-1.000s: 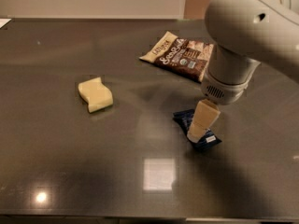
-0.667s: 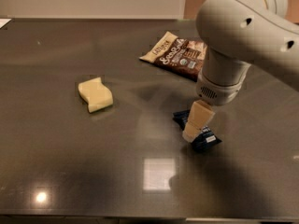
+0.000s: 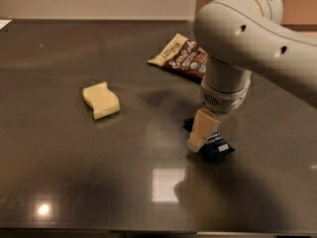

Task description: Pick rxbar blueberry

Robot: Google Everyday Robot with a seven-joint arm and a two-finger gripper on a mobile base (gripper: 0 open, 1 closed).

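Observation:
The rxbar blueberry (image 3: 217, 147) is a small flat dark navy wrapper with white text and a small white label. It lies on the dark table (image 3: 74, 182), right of centre. My gripper (image 3: 199, 139) hangs from the big white arm (image 3: 247, 38), points down and stands right over the bar's left part, at or just above its surface. The arm and gripper hide much of the bar. I cannot tell whether the gripper touches the bar.
A brown-and-cream snack bag (image 3: 181, 57) lies behind the arm, partly hidden by it. A pale yellow wavy sponge (image 3: 101, 100) lies to the left. The table's front edge runs along the bottom of the view.
The arm and gripper have shifted a little to the left and down over the bar. The bar, the bag and the sponge have not moved.

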